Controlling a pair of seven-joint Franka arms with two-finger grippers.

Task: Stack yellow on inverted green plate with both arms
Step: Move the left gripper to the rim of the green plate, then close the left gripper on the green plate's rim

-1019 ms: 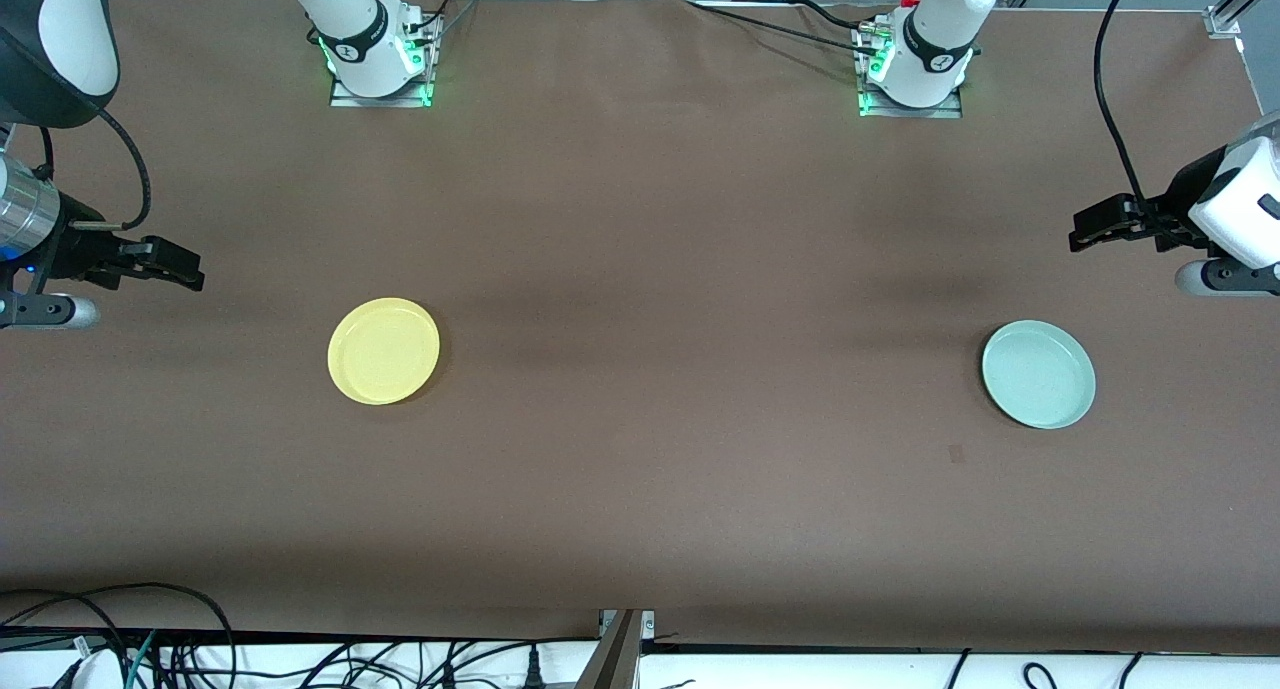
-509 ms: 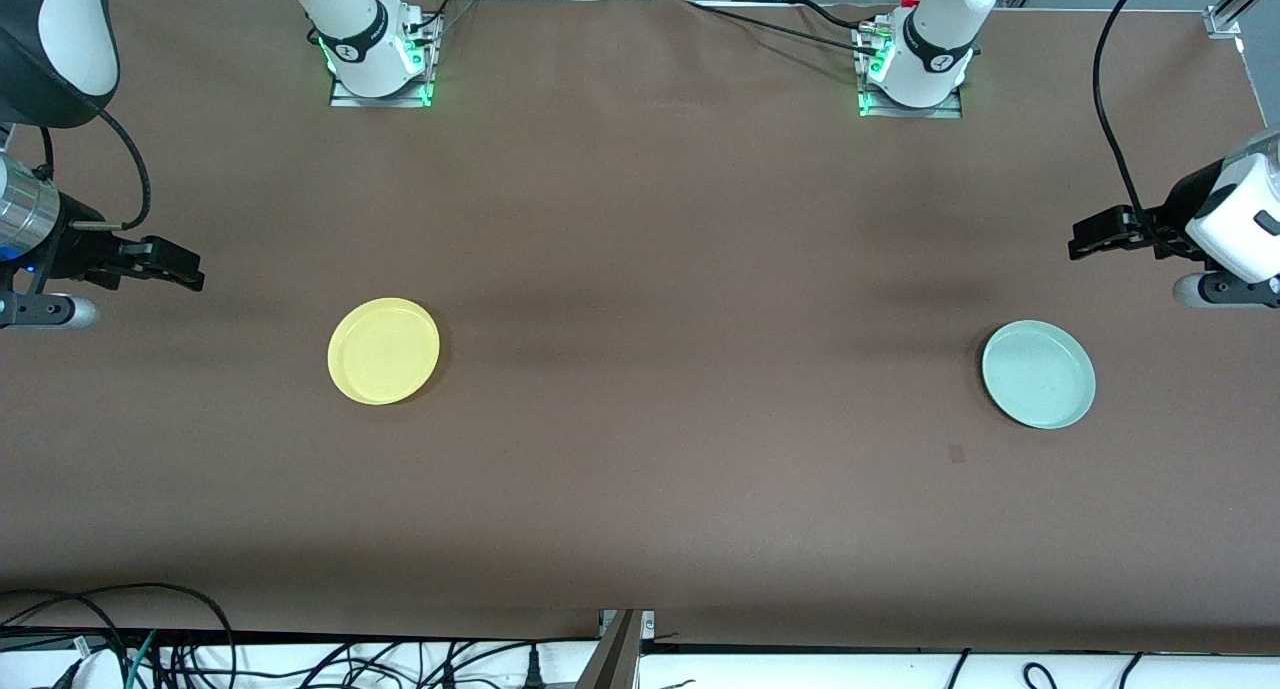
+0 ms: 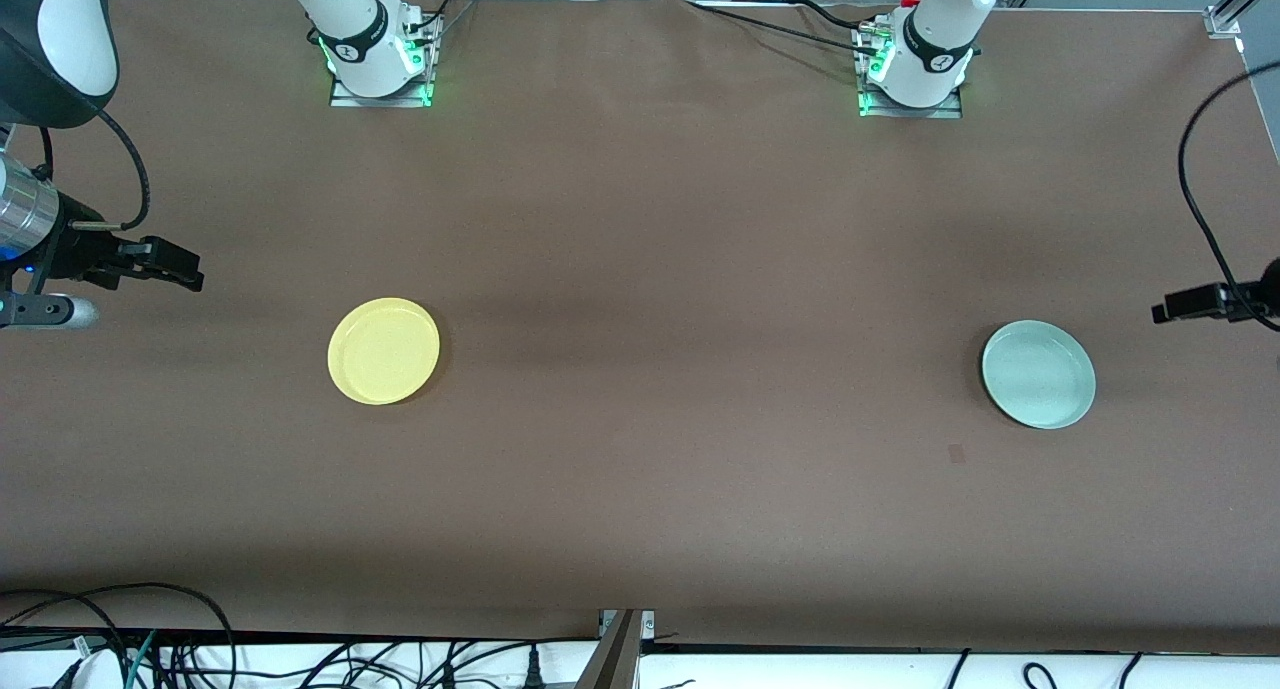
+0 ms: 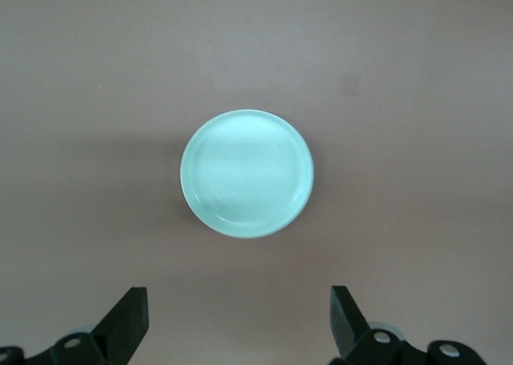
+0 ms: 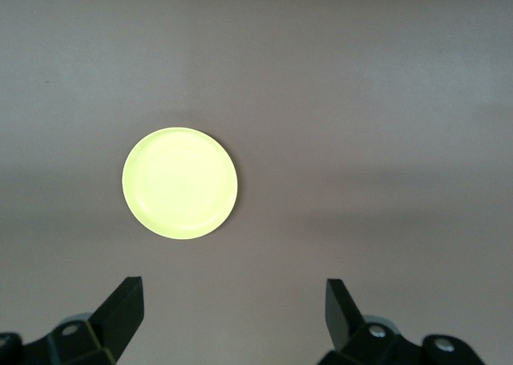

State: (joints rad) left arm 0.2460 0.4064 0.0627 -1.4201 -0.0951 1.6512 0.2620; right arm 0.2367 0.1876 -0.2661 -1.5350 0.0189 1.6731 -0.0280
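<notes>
A: Where's the green plate (image 3: 1038,374) just now?
B: Flat on the worktop (image 3: 640,269) at the left arm's end, rim up, so not yet inverted. In the left wrist view it sits ahead of the jaws, between their lines and apart from both tips.

A: What's changed?
B: Only the left gripper (image 3: 1190,304). A second ago it hung higher up the front view; now it has swung lower but is still high above the table, jaws spread wide and empty. I'd judge it is lining up for the flip.

A: And the yellow plate (image 3: 383,350)?
B: Unmoved, toward the right arm's end, well apart from the green one. In the right wrist view it lies ahead of the jaws, offset toward one tip.

A: The right gripper (image 3: 165,267)?
B: Waiting in the same spot, jaws wide apart, holding nothing.
</notes>
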